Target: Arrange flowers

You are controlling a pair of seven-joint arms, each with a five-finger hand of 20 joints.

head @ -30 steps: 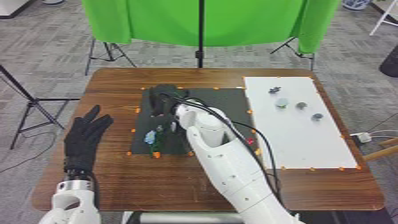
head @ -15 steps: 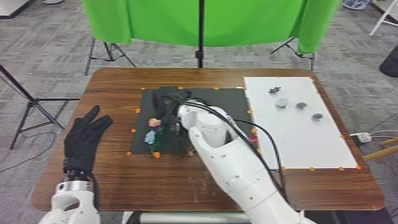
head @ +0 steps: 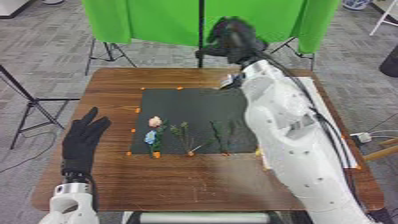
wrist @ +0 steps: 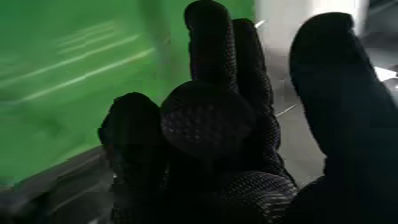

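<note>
A: Surface?
B: Brown bench (head: pixel 178 187), dark mat (head: pixel 182 106) on it, white sheet (head: pixel 307 82) right of mat. Pink flower (head: pixel 155 121), blue flower (head: pixel 150 137) on mat's left part.
A: Hands?
B: Right robot hand (head: pixel 233 40) beyond mat, loosely open, empty. Left robot hand (head: pixel 82 142) left of mat, fingers straight, empty.
A: Room?
B: Green backdrop (head: pixel 115 22) beyond mat.
</note>
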